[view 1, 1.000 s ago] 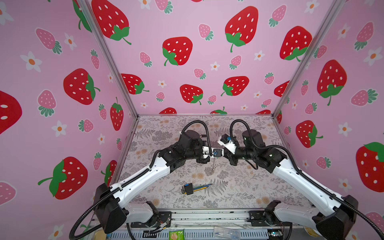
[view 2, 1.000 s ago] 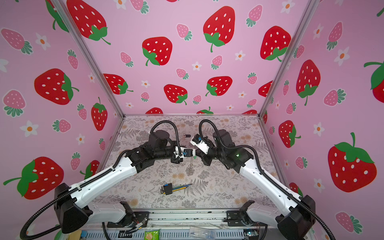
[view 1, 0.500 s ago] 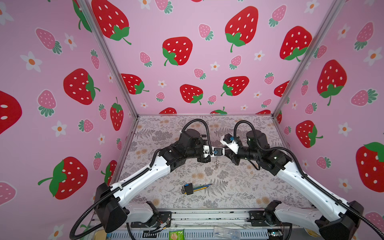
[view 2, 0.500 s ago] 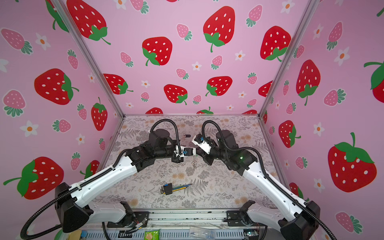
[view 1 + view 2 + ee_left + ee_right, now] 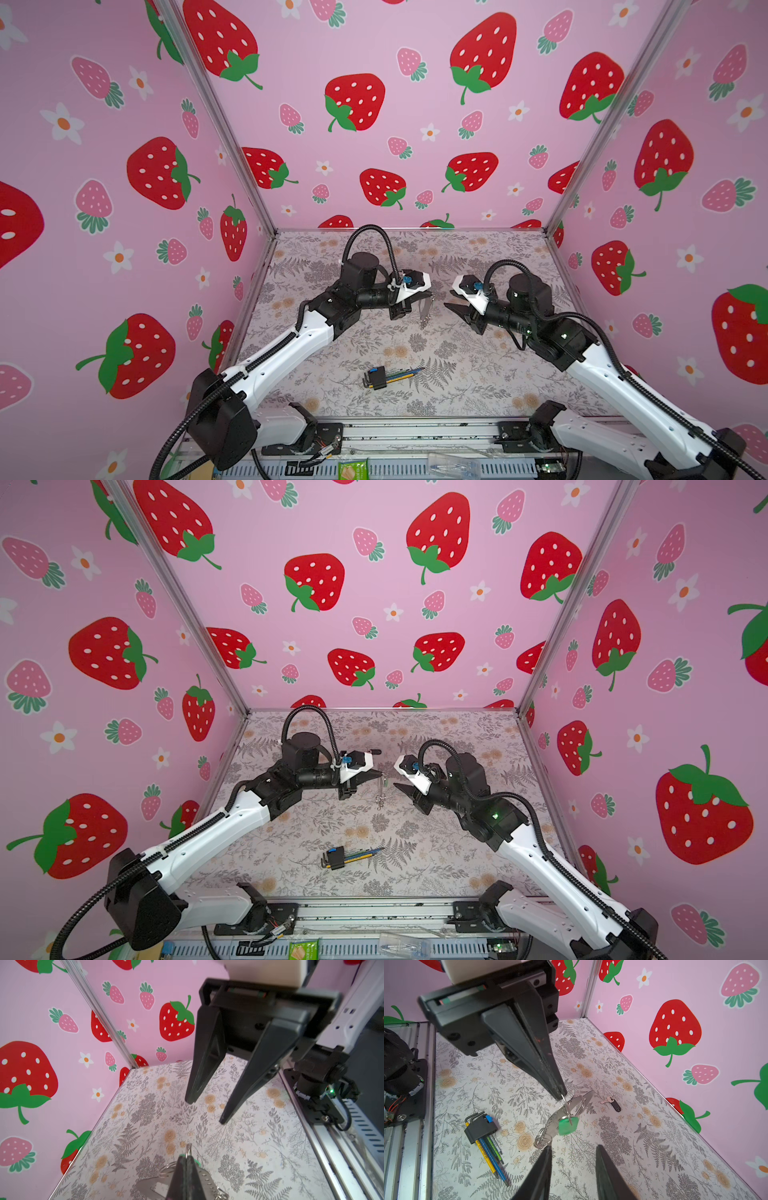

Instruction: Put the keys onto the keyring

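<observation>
Left gripper (image 5: 560, 1096) clamped on a ring of the keyring (image 5: 578, 1100), hanging above the counter (image 5: 633, 1126); green-tagged key (image 5: 568, 1125) apparently threaded. Right gripper (image 5: 574, 1146) part-open, empty. We judge 1 of 2 done: black-tagged key (image 5: 611, 1103) lies loose.

hex wrench bundle (image 5: 384, 376) on floral tabletop (image 5: 478, 365), strawberry walls (image 5: 291, 54)
</observation>
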Action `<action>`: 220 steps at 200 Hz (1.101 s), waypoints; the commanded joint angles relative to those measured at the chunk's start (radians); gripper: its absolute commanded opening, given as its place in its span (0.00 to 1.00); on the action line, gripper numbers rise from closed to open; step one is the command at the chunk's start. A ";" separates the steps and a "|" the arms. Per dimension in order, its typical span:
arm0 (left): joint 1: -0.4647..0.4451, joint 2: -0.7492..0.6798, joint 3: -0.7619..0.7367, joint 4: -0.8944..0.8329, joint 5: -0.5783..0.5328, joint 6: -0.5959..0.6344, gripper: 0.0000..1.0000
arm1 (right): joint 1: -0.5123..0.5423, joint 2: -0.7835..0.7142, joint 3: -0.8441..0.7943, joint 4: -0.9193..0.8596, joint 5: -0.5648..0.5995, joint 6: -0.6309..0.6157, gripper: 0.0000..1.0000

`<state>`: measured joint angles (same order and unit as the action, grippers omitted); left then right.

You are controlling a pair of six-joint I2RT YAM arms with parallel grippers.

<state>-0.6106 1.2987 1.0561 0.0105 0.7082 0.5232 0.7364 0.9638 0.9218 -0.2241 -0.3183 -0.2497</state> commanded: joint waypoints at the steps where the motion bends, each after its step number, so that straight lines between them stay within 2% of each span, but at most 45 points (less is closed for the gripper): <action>1: 0.018 -0.012 -0.019 0.177 0.118 -0.129 0.00 | -0.002 0.006 0.007 0.049 0.003 -0.002 0.32; 50: 0.020 -0.008 -0.028 0.201 0.144 -0.159 0.00 | -0.002 0.000 0.018 0.062 -0.056 -0.051 0.24; 82: 0.020 -0.009 -0.035 0.207 0.146 -0.162 0.00 | -0.002 0.005 0.025 0.066 -0.098 -0.048 0.23; 135: 0.020 -0.015 -0.033 0.183 0.151 -0.146 0.00 | -0.002 0.021 0.034 0.063 -0.081 -0.050 0.17; 220: 0.020 -0.017 -0.025 0.146 0.163 -0.122 0.00 | -0.002 0.026 0.036 0.068 -0.071 -0.052 0.13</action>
<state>-0.5930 1.2984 1.0222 0.1535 0.8433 0.3809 0.7364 0.9993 0.9268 -0.1745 -0.3817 -0.2893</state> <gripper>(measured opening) 0.050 0.143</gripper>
